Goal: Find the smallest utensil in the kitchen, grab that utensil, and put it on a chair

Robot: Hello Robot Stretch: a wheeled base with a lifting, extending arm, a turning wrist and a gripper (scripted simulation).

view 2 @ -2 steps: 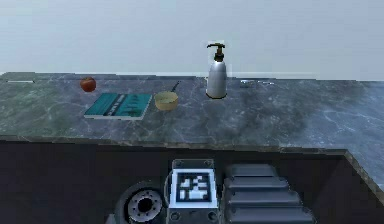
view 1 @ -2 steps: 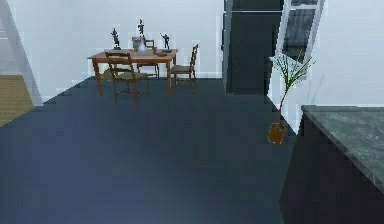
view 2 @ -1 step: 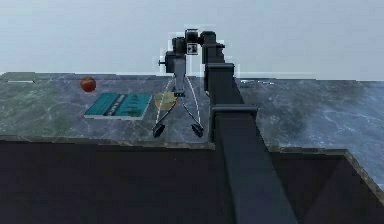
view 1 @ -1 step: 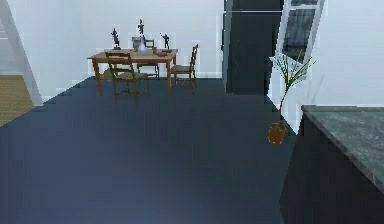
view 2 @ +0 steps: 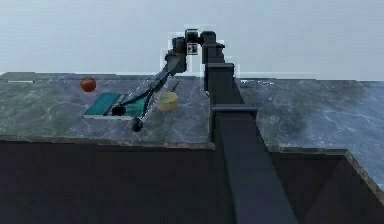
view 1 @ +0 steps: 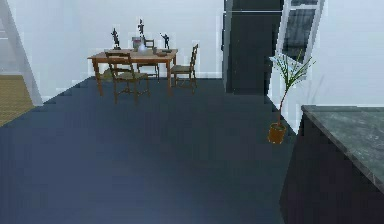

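In the arm side view my arm (view 2: pixel 235 120) rises over a grey marbled countertop (view 2: pixel 300 115). The gripper (view 2: pixel 134 118) slants down to the left, ending by a flat teal thing (view 2: pixel 103 103) that lies on the counter. I cannot tell whether it holds anything. A pale yellow round thing (view 2: pixel 169 100) sits just right of the fingers. A small red round thing (view 2: pixel 88 85) rests farther left. In the forward view, wooden chairs (view 1: pixel 124 72) stand around a wooden dining table (view 1: pixel 133 57) at the far side of the room.
Small dark statues (view 1: pixel 140 33) stand on the table. A dark tall fridge (view 1: pixel 250 45) is at the back right, with a potted plant (view 1: pixel 280 110) on the floor near it. A dark counter corner (view 1: pixel 345 150) fills the lower right. The blue floor (view 1: pixel 150 150) between is open.
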